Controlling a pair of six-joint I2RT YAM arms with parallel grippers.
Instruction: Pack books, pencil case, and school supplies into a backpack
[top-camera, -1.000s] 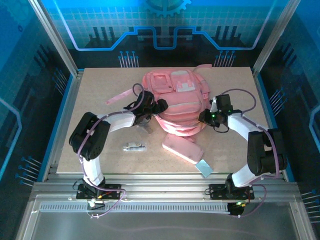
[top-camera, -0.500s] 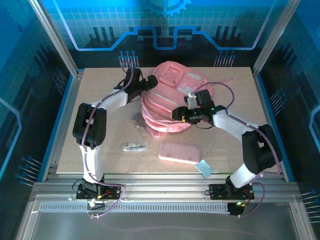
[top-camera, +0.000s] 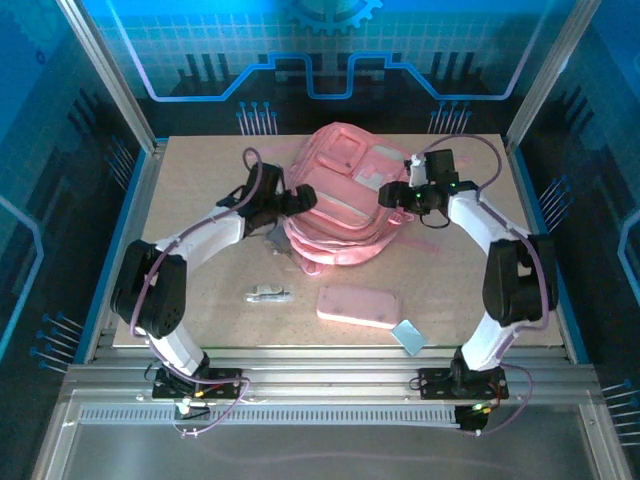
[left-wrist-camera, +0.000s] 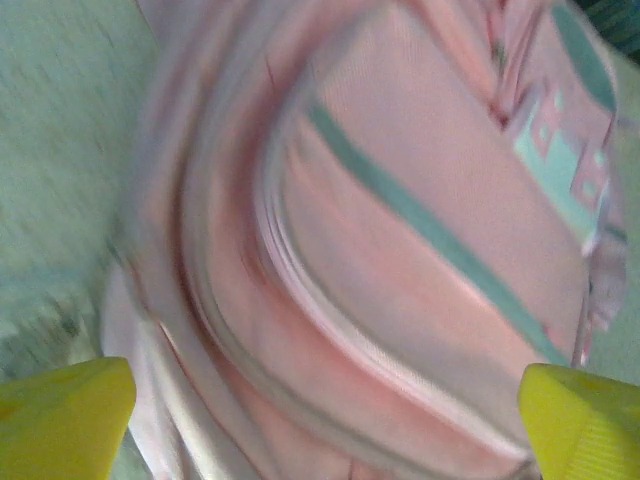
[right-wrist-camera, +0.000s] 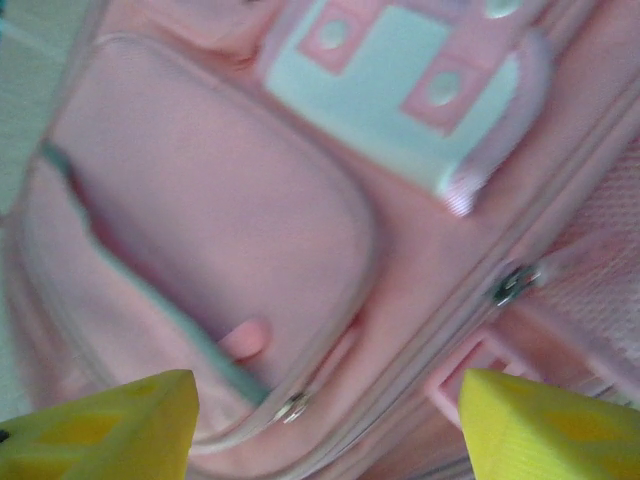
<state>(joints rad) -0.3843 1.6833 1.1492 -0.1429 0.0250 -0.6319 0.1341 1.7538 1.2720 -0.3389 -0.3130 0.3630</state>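
left claw (top-camera: 306, 197): fingers wide apart, holding nothing; yellow fingertips (left-wrist-camera: 62, 415) hang close over the backpack's pocket seams.
right claw (top-camera: 388, 193): fingers apart, gripping nothing; yellow fingertips (right-wrist-camera: 105, 425) hang over a pocket beside a white-grey patch.
backpack (top-camera: 335, 225): on the counter (top-camera: 190, 180) between the two claws.
pencil case (top-camera: 360, 306): flat on the counter, well apart from both claws, toward the arm bases.
pale blue rectangle (top-camera: 408, 335): just beyond the pencil case, farther from the right claw.
white-silver stick (top-camera: 268, 294): base-ward of the left claw, apart from it.
clear packet (top-camera: 276, 238): near the left claw, at the backpack's left edge.
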